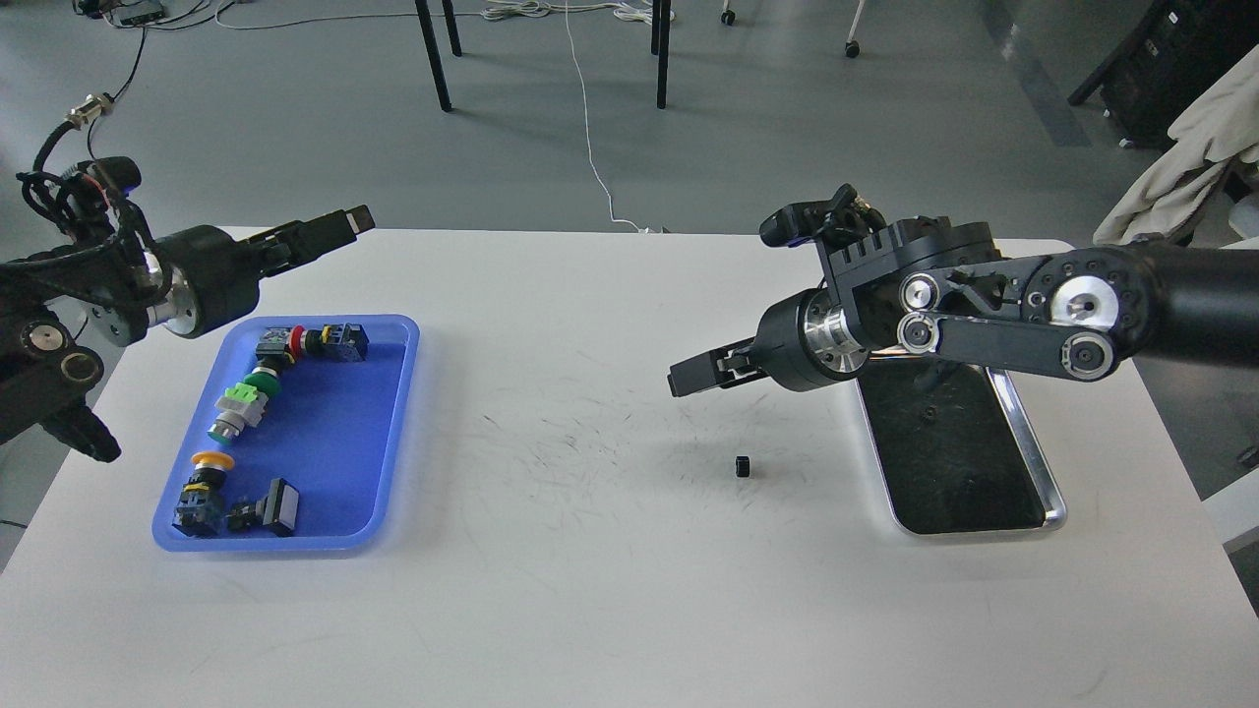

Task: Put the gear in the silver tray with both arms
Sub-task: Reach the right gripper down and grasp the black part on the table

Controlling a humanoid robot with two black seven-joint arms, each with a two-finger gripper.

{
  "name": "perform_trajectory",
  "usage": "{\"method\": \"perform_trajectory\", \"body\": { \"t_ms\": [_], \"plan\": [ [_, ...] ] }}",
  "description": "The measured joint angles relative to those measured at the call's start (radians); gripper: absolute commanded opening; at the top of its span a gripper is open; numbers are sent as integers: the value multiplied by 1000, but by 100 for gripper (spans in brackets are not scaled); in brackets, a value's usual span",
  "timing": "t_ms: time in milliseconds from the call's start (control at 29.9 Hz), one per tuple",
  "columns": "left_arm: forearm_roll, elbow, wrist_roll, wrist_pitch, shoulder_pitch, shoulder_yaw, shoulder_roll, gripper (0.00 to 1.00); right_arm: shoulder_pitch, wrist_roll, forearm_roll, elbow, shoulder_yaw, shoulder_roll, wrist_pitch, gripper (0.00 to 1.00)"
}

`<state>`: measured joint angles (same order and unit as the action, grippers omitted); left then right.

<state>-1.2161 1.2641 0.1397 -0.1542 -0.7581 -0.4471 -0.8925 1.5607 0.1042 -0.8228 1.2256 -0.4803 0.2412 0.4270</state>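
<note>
One small black gear [743, 466] lies alone on the white scuffed tabletop [551, 590], between the two trays and nearer the right one, touching neither. One shiny rectangular silver tray [1038, 462] with rounded corners and a dark reflective bottom sits at the right; whether anything lies in it cannot be told. One blue plastic tray [389, 433] sits at the left and holds about five push-button switches [246, 403] in red, green, yellow and black.

The table stands on a grey floor [295, 118]; beyond its far edge are dark furniture legs [433, 49], a white cable [590, 138] trailing across the floor, and a pale cloth [1190, 167] draped at the right.

The right black jointed arm [1082, 315] reaches in over the silver tray, its gripper [693, 374] pointing left, above the table and clear of the gear; its fingers lie close together, empty. The left black arm [128, 285] hovers over the blue tray's far left corner, its gripper [329, 228] aimed rightward, fingers likewise narrow and holding nothing.
</note>
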Motion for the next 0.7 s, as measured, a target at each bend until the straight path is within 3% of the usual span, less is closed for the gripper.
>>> {"method": "perform_trajectory", "body": {
  "t_ms": [201, 468, 702],
  "plan": [
    [17, 7, 33, 9, 7, -3, 3, 98, -1, 2, 11, -36, -53, -85, 59, 92],
    [20, 9, 39, 12, 26, -3, 9, 98, -24, 14, 44, -78, -107, -107, 62, 91],
    [20, 9, 40, 16, 32, -7, 19, 98, -53, 18, 45, -108, -131, -110, 62, 83]
  ]
}}
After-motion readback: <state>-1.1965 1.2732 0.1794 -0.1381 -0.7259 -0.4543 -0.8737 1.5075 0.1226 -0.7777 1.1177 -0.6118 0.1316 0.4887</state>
